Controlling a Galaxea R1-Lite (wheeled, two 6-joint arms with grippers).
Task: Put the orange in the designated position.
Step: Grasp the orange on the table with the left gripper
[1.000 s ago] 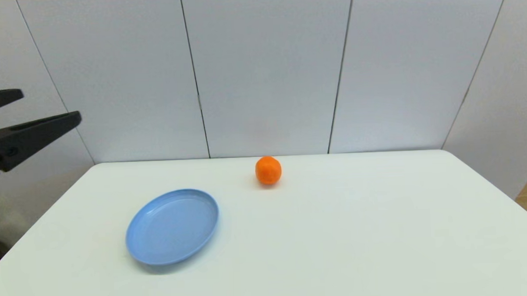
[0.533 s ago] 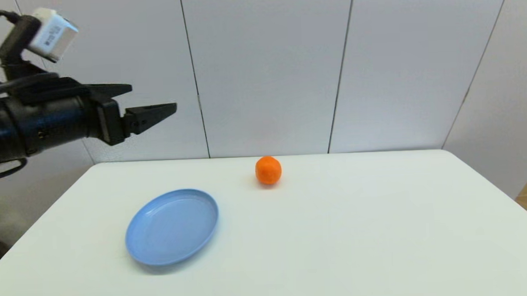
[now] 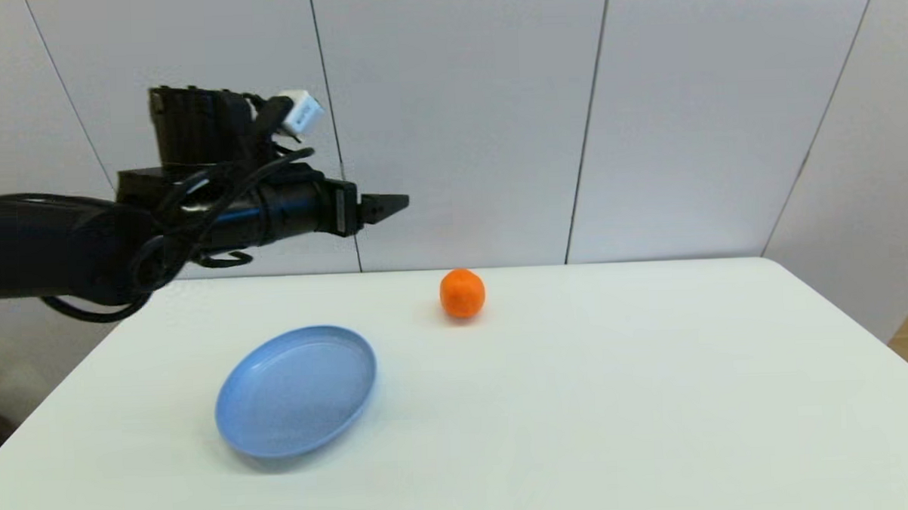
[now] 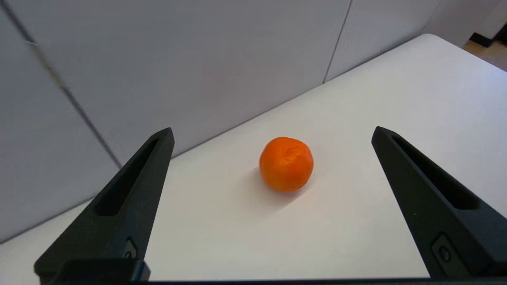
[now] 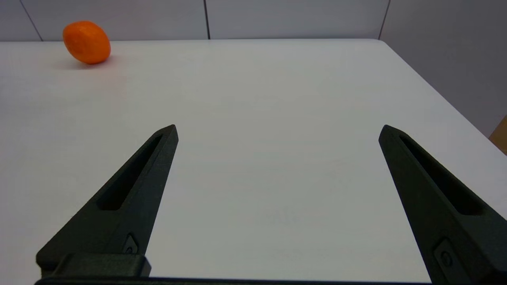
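Progress over the last second is all on my left arm: a second ago only the fingertips of the left claw (image 3: 392,205) poked in at the edge of the head view, half a second ago the wrist had come in over the worktop's (image 3: 618,400) near-left corner, and now the whole forearm reaches across, with the claw high in the air and pointing toward the orange (image 3: 462,293). Nothing on the worktop has shifted meanwhile; the orange and the blue plate (image 3: 296,389) sit where they were.

In the left wrist view the orange (image 4: 286,164) lies ahead of and below the claw (image 4: 273,134), roughly centred in the gap between the two fingers, which are spread wide with nothing between them. It rests on the worktop close to the far edge, just before the wall panels (little room beyond it, so I would not overshoot). Claw and fruit are well apart; no contact yet.

The plate is below and behind the left claw, back toward me, and holds nothing. I take it to be the intended spot, though nothing marks it as such.

The right claw (image 5: 277,130) is parked low at the near right, fingers likewise wide apart and empty, with the orange (image 5: 86,42) far ahead of it and off to its left.

My reading: the approach is lined up well, and what remains is a descent, a grasp and the carry back.
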